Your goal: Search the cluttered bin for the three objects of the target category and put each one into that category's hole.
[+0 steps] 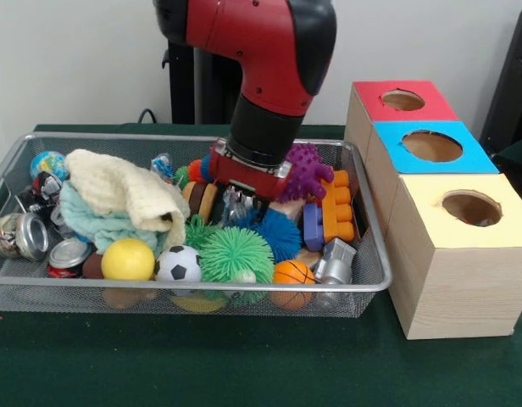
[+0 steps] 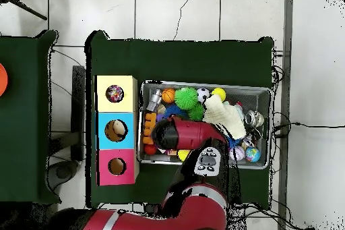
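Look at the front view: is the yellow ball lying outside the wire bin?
No, the yellow ball lies inside the bin, beside the soccer ball.

You see the bin, a wide shallow basket of silver wire mesh with a metal rim, lying on the green table just beside the row of boxes and full of clutter. At its left part in the front view lies a pale yellow cloth, crumpled and draped over a light green cloth; both are soft and folded. The hole is round, cut in the yellow panel of the nearest wooden box; from overhead you notice something colourful inside this hole.
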Robot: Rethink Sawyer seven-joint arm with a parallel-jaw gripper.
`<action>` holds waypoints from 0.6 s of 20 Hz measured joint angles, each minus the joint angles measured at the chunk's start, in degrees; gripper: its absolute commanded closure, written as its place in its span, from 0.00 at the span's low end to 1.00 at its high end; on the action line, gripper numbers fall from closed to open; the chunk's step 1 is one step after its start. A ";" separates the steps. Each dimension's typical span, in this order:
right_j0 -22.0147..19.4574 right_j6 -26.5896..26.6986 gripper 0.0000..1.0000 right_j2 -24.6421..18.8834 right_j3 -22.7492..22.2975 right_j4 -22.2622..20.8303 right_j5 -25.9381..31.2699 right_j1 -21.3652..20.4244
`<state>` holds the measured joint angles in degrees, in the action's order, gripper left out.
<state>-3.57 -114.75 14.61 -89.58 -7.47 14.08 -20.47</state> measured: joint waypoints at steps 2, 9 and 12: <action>-1.40 0.00 0.00 -0.04 0.00 0.00 -0.60 0.25; -6.36 0.00 0.00 -1.01 0.00 -0.01 -2.24 0.29; -7.72 0.00 0.00 -1.75 -0.01 -0.01 -2.28 0.29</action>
<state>-11.29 -114.75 12.87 -89.59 -7.48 11.81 -20.18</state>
